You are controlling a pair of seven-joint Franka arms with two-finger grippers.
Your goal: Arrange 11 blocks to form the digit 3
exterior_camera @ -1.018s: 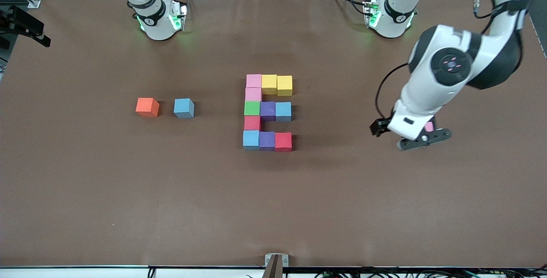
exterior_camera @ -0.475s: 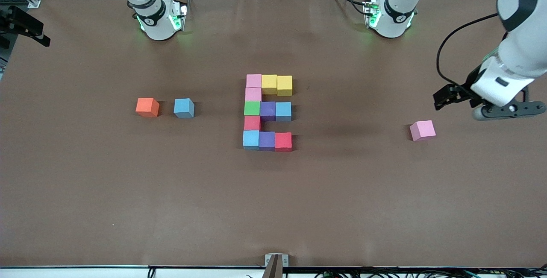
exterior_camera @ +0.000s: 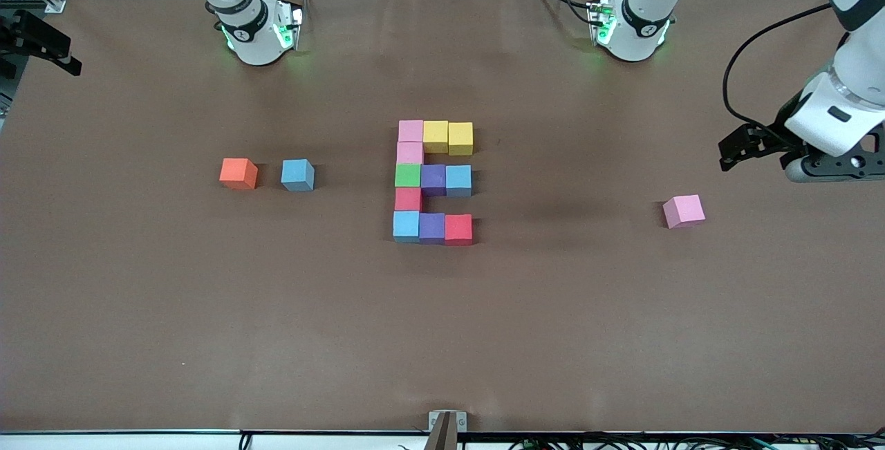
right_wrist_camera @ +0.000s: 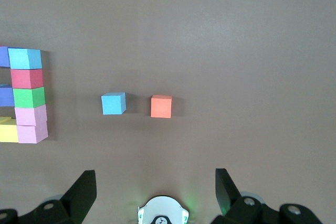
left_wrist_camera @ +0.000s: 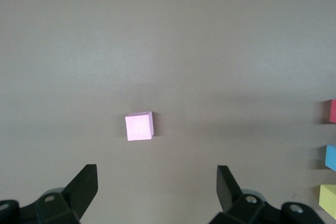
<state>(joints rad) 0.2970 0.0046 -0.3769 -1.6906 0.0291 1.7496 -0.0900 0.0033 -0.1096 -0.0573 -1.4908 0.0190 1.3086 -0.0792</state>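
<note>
— Now, what changed by the digit 3 (exterior_camera: 433,182)?
— Left gripper (exterior_camera: 830,168), jaws wide and empty, has withdrawn from a loose pink block (exterior_camera: 684,211) toward the left arm's end.
— And the figure?
— 11 blocks touching, looks finished; right gripper (right_wrist_camera: 155,192) waits, open, empty.

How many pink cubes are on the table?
3: two pink cubes touching in the figure and one loose pink cube toward the left arm's end. None seems hidden.

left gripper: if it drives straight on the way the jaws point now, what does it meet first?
Likely bare table. The left gripper, jaws open, points down; the lone pink block lies just ahead of it, so it looks narrowly missed, though depth is unclear.
</note>
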